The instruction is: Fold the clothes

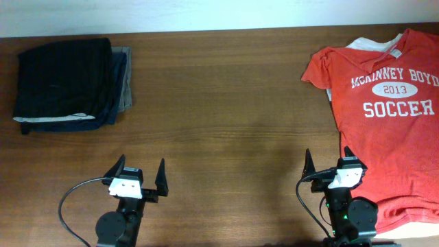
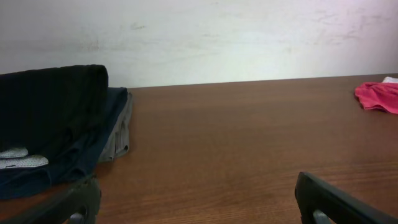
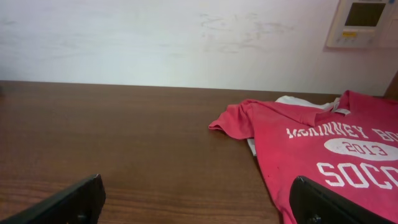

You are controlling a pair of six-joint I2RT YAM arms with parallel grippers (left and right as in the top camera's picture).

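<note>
The clothes, a pair of black shorts point(image 1: 65, 68) with a whitish waistband strip point(image 1: 51, 119), lie folded on a stack at the table's far left. In the left wrist view the shorts point(image 2: 50, 106) rest to the left, well ahead of my fingers. My left gripper point(image 1: 140, 173) point(image 2: 199, 208) stands open over bare wood near the front edge, holding nothing. My right gripper point(image 1: 328, 161) point(image 3: 196, 205) is open too, nothing between its fingers, its right finger point(image 3: 323, 202) over the edge of the red shirt.
Under the shorts lie a navy garment point(image 1: 113, 110) and a grey one point(image 1: 125, 86). A red "SOCCER 2013" T-shirt point(image 1: 384, 103) point(image 3: 323, 149) is spread flat at the right, reaching the front edge. Brown wooden table point(image 1: 226, 103); a white wall stands behind it.
</note>
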